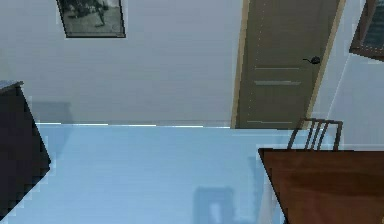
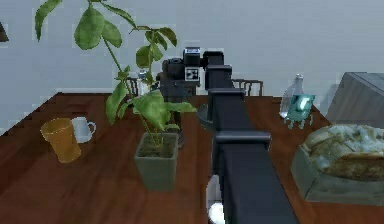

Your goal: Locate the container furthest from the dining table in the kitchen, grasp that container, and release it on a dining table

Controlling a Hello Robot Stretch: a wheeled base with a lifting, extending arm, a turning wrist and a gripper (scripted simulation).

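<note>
Where the arm (image 2: 235, 150) ends above the dark wooden dining table (image 2: 95, 190), the tool (image 2: 170, 75) sits among the leaves of a tall green plant in a grey-green square pot (image 2: 157, 165). Its finger setting, and whether it holds anything, cannot be told. Left of the pot stand an amber translucent cup (image 2: 60, 140) and a white mug (image 2: 82, 128). Right of the arm are a clear glass bottle (image 2: 293, 92) and a mottled loaf of bread in a greyish tray. Which vessel the task means cannot be told.

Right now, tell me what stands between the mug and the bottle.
In the arm side view, the potted plant and the arm cross the stretch between mug and bottle.
</note>
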